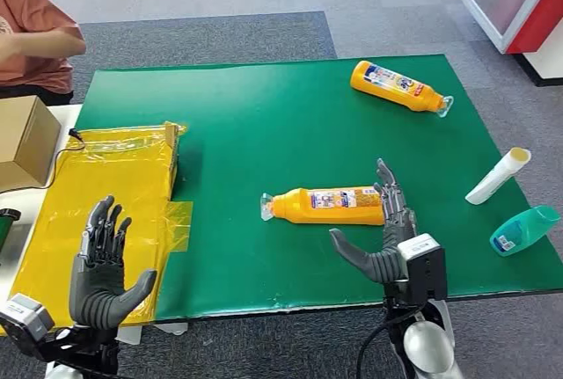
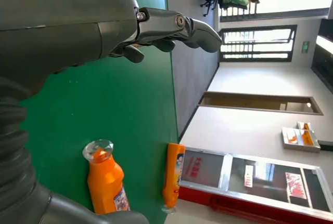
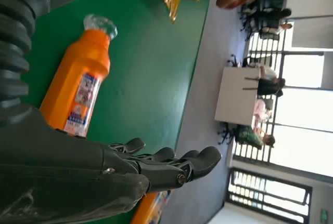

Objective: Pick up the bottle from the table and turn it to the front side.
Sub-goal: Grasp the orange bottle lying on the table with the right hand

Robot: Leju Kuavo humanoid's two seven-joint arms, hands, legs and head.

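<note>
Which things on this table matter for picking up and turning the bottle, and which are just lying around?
For the job:
- near orange plastic bottle lying on its side
- right hand, open beside it
- green table mat

Lying about:
- far orange bottle
- white tube
- teal container
- yellow plastic bag
- cardboard box
- left hand, open

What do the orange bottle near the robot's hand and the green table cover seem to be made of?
The orange bottle looks like glossy plastic: smooth, evenly coloured, with a printed label and a clear cap. The green cover looks like a thin smooth sheet, perhaps plastic or vinyl; it lies flat with a soft shine, but I can't be sure.
</note>
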